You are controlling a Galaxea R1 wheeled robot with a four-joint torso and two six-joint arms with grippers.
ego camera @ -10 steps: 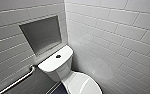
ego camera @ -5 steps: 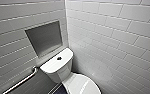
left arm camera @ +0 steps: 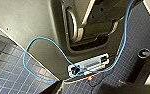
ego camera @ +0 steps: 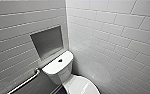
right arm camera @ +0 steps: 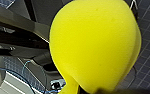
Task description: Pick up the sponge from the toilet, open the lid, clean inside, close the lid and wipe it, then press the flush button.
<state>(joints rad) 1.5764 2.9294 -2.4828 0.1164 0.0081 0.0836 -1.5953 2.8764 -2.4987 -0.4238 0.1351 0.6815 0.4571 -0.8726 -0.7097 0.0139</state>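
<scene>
The white toilet (ego camera: 63, 75) stands in the corner of two tiled walls, low in the head view. Its lid (ego camera: 82, 86) is down over the bowl. The dark round flush button (ego camera: 60, 60) sits in the middle of the flat tank top (ego camera: 53, 68). In the right wrist view the yellow sponge (right arm camera: 96, 47) looms large and bulges, pinched at its narrow end by my right gripper (right arm camera: 87, 90), which is shut on it. My left gripper is open and holds nothing; its wrist view looks down at my own base.
A recessed grey niche (ego camera: 47, 41) is set in the wall above the tank. A metal grab bar (ego camera: 26, 81) runs along the wall beside the toilet. A blue cable (left arm camera: 41, 50) loops over my base above the dark tiled floor (left arm camera: 6, 72).
The whole head picture has shifted, so the toilet and niche sit a little lower in it: the camera has moved. Nothing in the scene has moved, and both grippers stand as before.
</scene>
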